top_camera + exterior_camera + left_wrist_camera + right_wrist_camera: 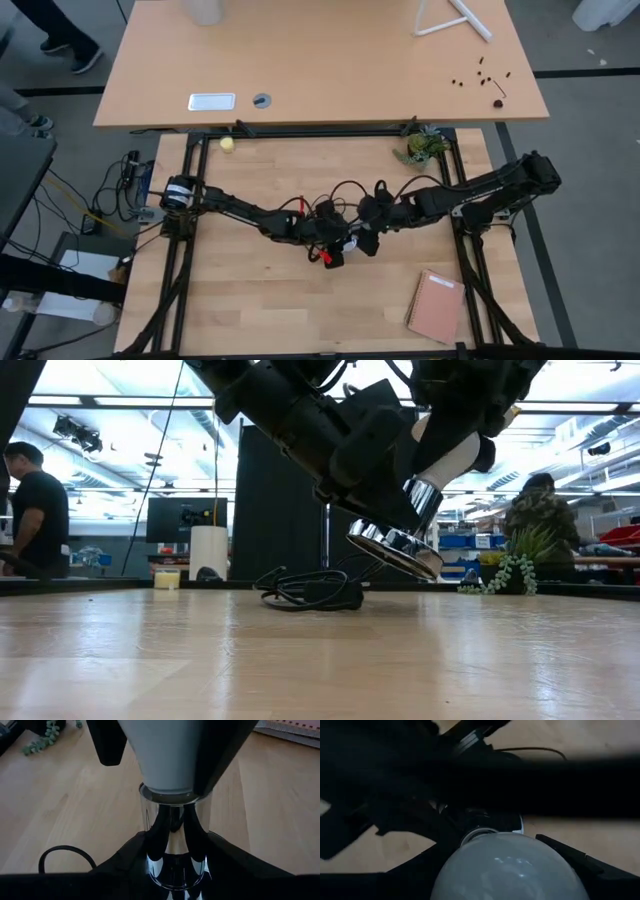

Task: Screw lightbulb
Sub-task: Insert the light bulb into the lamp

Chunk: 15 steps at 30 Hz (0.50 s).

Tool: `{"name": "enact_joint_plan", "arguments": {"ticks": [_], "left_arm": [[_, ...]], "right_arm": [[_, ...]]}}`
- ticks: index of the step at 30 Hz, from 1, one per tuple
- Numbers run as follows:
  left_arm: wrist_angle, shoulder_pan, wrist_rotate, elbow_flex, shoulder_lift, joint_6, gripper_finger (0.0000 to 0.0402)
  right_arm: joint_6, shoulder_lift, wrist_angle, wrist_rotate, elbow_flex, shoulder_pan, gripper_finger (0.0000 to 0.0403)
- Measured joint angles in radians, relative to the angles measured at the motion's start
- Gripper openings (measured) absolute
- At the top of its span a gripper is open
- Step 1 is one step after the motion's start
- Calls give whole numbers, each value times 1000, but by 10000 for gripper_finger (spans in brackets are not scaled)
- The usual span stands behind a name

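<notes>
Meeting above mid-bench, the right pincer [512, 870] pinches the white lightbulb [165, 755] by its globe, while the left pincer [175, 857] clamps the chrome socket [397, 547] clear of the bench [320, 660]. Bulb and socket share one tilted axis, screw base seated at the socket mouth, so the coming turn runs about that axis.
</notes>
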Motion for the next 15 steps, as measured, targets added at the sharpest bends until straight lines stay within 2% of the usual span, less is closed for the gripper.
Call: {"name": "enact_joint_plan", "arguments": {"ticks": [4,8,15], "left_arm": [[-3,-5,-1,0,0,12,179],[-5,-8,-2,0,0,27,179],[-5,-8,-1,0,0,35,179]], "right_arm": [[53,0,0,-59,0,-18,268],[28,0,2,-85,0,-21,273],[-54,0,49,-104,1,-4,318]]}}
